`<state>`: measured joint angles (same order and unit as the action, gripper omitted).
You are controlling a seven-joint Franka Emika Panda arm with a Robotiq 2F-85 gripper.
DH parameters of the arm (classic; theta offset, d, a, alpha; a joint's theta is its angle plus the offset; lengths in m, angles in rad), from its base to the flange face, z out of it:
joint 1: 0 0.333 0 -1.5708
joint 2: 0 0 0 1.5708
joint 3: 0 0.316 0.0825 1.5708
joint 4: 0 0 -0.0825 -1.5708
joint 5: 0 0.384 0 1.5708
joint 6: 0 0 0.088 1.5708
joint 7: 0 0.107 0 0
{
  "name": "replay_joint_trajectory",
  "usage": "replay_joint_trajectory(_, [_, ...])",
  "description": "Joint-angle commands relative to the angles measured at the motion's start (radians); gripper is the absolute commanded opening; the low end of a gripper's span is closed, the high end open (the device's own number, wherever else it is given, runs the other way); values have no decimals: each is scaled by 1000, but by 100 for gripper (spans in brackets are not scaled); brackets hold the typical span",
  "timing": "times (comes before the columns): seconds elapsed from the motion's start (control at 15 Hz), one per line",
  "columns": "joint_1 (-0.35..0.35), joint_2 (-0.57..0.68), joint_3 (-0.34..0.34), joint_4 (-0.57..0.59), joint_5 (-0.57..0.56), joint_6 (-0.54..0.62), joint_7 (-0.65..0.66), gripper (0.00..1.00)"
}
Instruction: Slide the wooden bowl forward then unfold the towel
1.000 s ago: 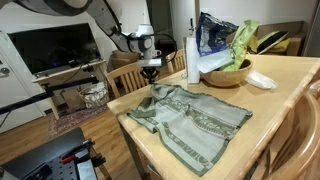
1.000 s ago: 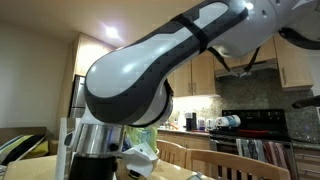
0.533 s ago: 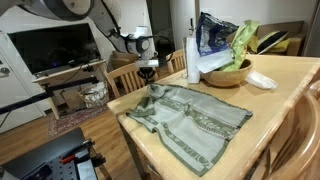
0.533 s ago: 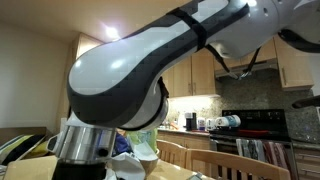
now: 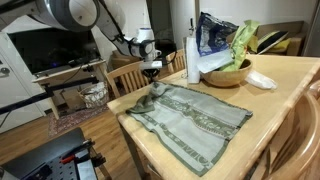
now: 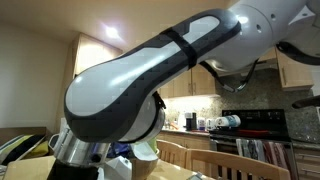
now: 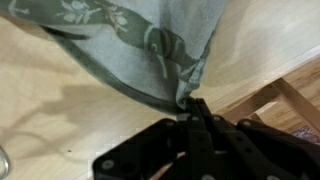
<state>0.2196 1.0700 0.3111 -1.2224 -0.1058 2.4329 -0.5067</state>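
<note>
- The black two-fingered gripper (image 5: 151,72) is at the table's edge, low over the table top. Its fingers are pressed together on a bunched corner of the large grey-green towel with paler patterned stripes (image 5: 195,118).
- In the wrist view the gripper (image 7: 190,103) pinches a gathered fold of the towel (image 7: 120,35). The cloth fans out from the pinch over the pale wooden table (image 7: 60,120).
- The relation that matters is that nearly all of the towel lies to one side of the gripper. In an exterior view its long axis runs from the pinched corner diagonally across the table (image 5: 285,110) toward the picture's lower right.
- Most of the towel looks flat and spread, but the corner beside the held one is folded over, and the held corner is raised and creased. My judgement is that pulling this corner away from the cloth's body, then lowering it, would flatten it.
- The round, shallow, light brown wooden bowl (image 5: 230,75) stands beyond the towel's far edge with items piled in it, well apart from the gripper.
- In an exterior view the robot's white arm (image 6: 150,90) hides the table.
</note>
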Motion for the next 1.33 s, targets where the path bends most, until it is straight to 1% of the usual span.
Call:
replay_joint_trajectory(0.0, [14,48,-3,64,5,84,0,1])
replay_joint_trajectory(0.27, [25,81,-11,90,-5,192,14,1])
replay_joint_trajectory(0.33, [8,55,0,47,-1,158,0,1])
replay_joint_trajectory(0.4, [9,60,0,49,-1,163,0,2])
replay_joint_trajectory(0.8, [8,63,0,49,-1,163,0,2])
replay_joint_trajectory(0.93, [12,67,-1,54,-3,162,-1,1])
replay_joint_trajectory(1.0, [10,73,8,61,0,160,-10,1])
replay_joint_trajectory(1.2, [15,84,13,72,1,177,-12,1])
replay_joint_trajectory(1.27, [23,86,4,75,-4,183,-3,1])
